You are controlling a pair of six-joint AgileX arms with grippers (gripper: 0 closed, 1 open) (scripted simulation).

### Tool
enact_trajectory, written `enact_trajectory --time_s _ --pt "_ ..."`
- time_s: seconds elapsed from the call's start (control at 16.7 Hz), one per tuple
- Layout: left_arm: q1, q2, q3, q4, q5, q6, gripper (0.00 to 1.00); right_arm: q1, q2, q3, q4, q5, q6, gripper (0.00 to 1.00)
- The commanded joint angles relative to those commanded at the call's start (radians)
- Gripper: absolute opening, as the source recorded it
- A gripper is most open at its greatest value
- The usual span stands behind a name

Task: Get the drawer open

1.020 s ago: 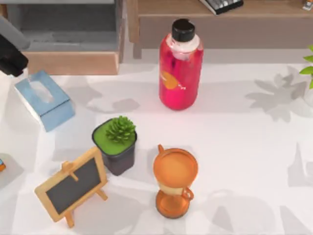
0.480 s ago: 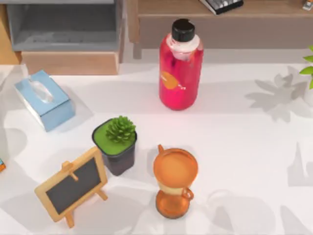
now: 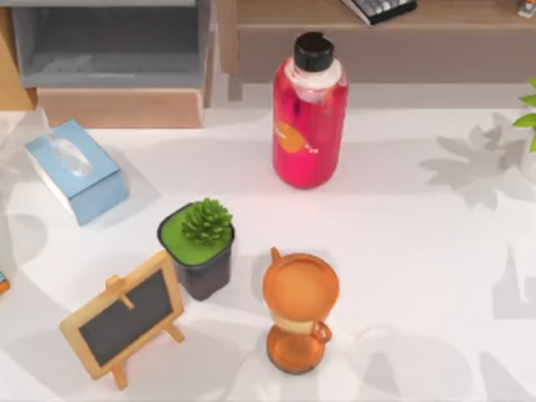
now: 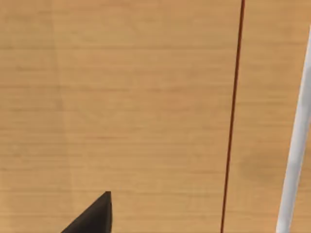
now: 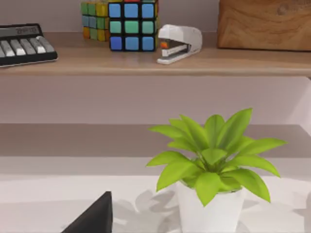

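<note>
At the near edge of the bench stand a small chalkboard easel [image 3: 124, 318] towards the left corner and an orange trophy cup near the middle, with a potted succulent [image 3: 199, 245] just behind and between them. Further back, a blue tissue box [image 3: 75, 170] lies by the left edge and a red bottle [image 3: 308, 113] with a black cap stands upright near the centre. Far left, the drawer [image 3: 109, 107] sits pulled out, its light-wood front panel facing the bench and its grey floor and walls open to view, just behind the tissue box. A second ago a dark arm hung over the tissue box at the left edge; half a second ago it had already gone from the overhead view, and the drawer has not shifted since. I judge the task essentially done, with the left arm backing off to park. Its wrist view faces plain light wood crossed by a thin dark seam, with one dark tip of the left gripper [image 4: 92, 218]; I cannot tell whether its fingers are spread or pressed together. One dark tip of the right gripper [image 5: 92, 218] shows likewise, state unclear, parked facing a leafy potted plant [image 5: 211, 165] and, beyond, a shelf [image 5: 146, 65] with a keyboard [image 5: 24, 44], puzzle cubes [image 5: 131, 24] and a stapler [image 5: 179, 43].
</note>
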Motion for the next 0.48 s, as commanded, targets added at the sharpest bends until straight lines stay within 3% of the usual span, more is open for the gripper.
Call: enact_trajectory --time_s 0.48 --pt "-0.017 0.041 0.085 -0.044 -0.016 -0.001 1.0 0.0 0.0 0.0 0.0 0.0 0.0 1.0"
